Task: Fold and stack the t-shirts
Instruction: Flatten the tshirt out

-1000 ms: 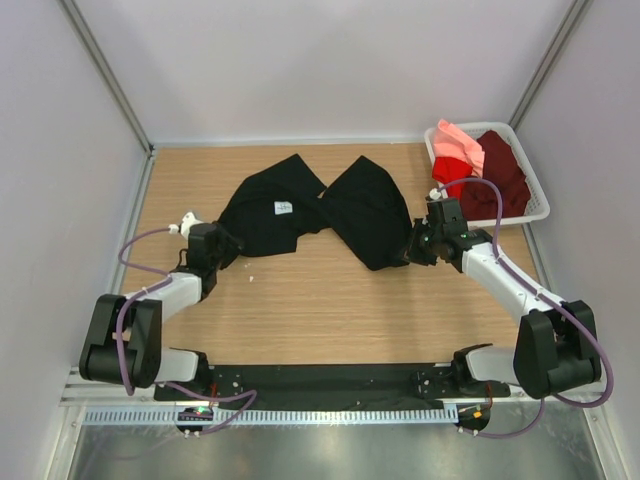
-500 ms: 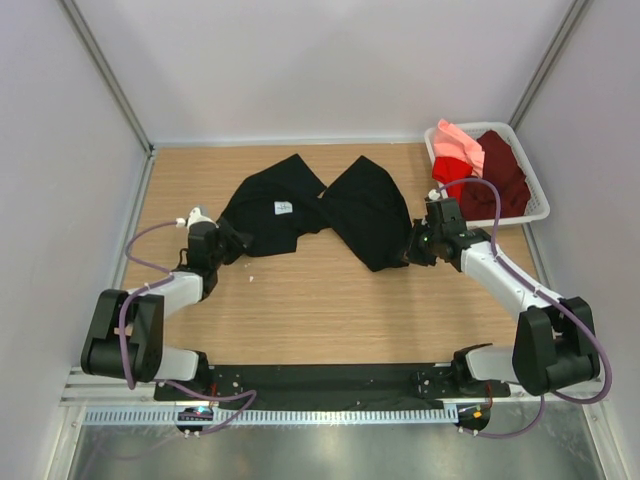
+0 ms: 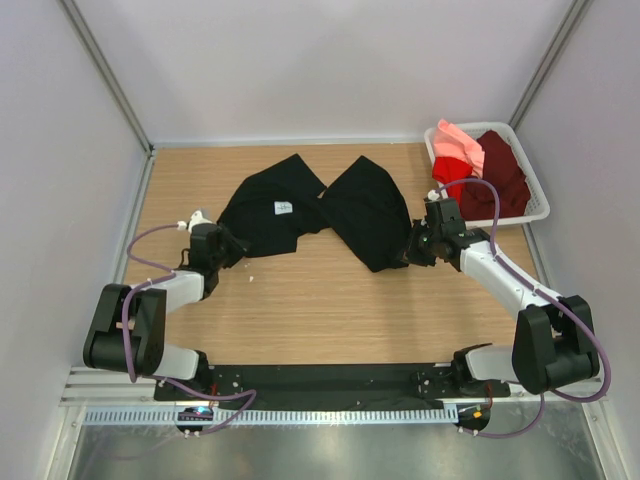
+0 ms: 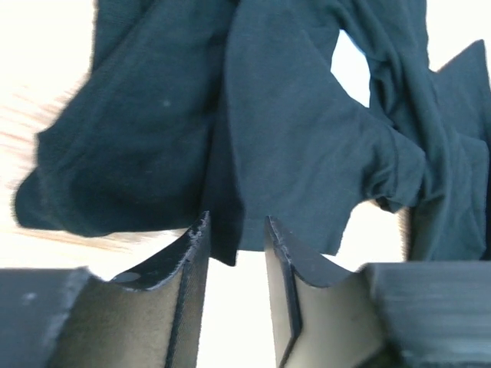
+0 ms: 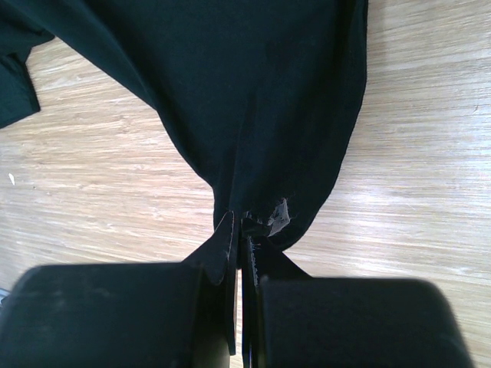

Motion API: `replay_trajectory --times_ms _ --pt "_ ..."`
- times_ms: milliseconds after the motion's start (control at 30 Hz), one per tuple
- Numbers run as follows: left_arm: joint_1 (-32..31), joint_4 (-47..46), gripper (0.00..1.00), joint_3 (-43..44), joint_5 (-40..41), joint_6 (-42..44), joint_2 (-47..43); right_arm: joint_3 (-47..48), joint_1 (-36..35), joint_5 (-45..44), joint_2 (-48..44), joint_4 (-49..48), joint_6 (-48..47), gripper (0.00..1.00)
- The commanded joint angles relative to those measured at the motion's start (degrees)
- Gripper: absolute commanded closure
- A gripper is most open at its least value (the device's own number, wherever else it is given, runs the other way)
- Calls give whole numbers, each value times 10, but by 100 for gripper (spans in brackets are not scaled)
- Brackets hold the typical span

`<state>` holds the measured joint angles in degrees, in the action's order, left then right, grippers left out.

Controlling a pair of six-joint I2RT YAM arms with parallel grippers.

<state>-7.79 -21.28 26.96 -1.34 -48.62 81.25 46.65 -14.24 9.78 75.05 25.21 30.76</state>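
1. The right gripper is pinching tight on the hem of the black t-shirt. Its fingers are pressing together with a small pucker of cloth caught between them.
2. The left gripper is standing partway open with a narrow gap. A drooping corner of the same shirt is hanging down into that gap. I cannot tell whether either finger is pressing on it.
3. The shirt is lying on the wooden table, toward the far half, stretched between the two grippers. It is bunching into two lobes that meet at a twisted middle. The cloth is plain, soft and full of creases.
4. A small white label is showing on the left lobe, and only the overhead camera is catching it. That camera is also giving the shirt's whole outline and both arms reaching in from the near edge.
5. The wrist cameras are giving the close detail: the right one the pinched hem against the wood grain, the left one overlapping folds and a sleeve-like flap.
6. A white basket is sitting in the far right corner, near the right arm. It is holding a salmon-pink shirt, a red shirt and a maroon shirt in a heap.
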Motion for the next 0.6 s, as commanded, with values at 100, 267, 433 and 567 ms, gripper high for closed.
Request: replay_trajectory --times_ms 100,267,433,567 --pt "3 40 80 5 49 14 -29 0 -4 2 0 -17 3 99" --pt "2 131 100 46 82 5 -63 16 -4 -28 -1 -2 6 99" --pt "4 325 100 156 133 7 -137 97 0 -116 -1 81 9 99" --pt "4 439 100 286 185 22 -202 207 15 -168 -14 132 18 99"
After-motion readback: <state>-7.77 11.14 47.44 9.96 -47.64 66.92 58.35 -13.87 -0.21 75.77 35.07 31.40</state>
